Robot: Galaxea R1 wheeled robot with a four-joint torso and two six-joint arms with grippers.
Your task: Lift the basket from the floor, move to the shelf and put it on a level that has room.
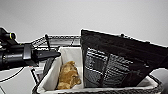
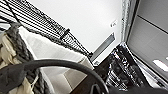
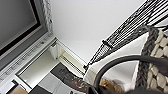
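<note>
Up close, the left gripper (image 1: 53, 54) reaches in level from the side, and its dark tip lies against the near end wall of the basket (image 1: 50, 77); its fingers are nearly shut, most likely clamped on something. The black forearm behind it lies almost horizontal. The basket sits just ahead of that tip, raised high, its white lining showing inside the dark rim. Past the tip, inside the basket, lies a tan crumpled lump (image 1: 68, 75), and beyond it leans a large black pouch (image 1: 117, 62) with white print. Behind the gripper runs the level (image 1: 58, 38), the shelf's wire-grid top tier.

From the right wrist, a dark loop handle (image 3: 117, 62) curves close by, beside the basket's woven wall; the right gripper's grip cannot be judged.
</note>
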